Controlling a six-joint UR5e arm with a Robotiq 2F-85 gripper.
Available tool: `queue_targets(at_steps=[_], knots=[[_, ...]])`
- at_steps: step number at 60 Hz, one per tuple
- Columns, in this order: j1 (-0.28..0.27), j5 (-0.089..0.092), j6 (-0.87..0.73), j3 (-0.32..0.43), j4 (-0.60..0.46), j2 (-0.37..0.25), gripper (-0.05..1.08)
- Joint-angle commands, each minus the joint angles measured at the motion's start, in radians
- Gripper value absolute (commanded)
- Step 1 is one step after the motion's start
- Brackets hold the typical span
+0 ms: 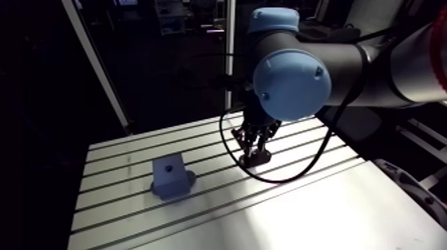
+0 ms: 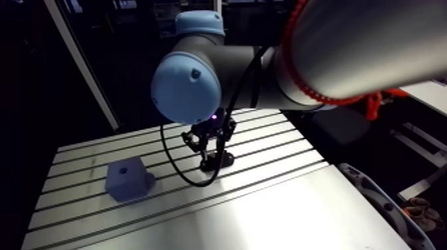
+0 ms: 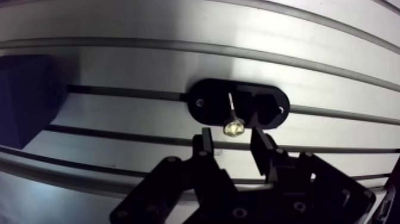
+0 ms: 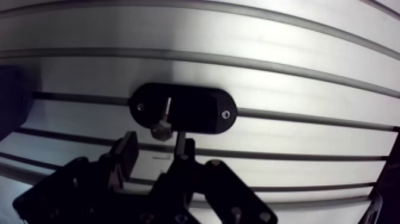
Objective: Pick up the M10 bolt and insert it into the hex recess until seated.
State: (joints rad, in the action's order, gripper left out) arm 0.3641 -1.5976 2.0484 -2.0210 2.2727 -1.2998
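We see the claw (image 3: 232, 145) released and empty, with the M10 bolt (image 3: 233, 127) just ahead of its fingers on the black oval holder (image 3: 215, 90), mid-frame in the wrist view; we judge it light, stiff, slippery steel, best pinched just under its head.
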Motion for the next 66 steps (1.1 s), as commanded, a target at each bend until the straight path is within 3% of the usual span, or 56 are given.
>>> queue_targets(at_steps=[1,66], knots=[[0.0,-0.002,-0.001,0.0,0.001,0.0,0.54],[0.0,0.0,0.0,0.001,0.022,0.015,0.55]])
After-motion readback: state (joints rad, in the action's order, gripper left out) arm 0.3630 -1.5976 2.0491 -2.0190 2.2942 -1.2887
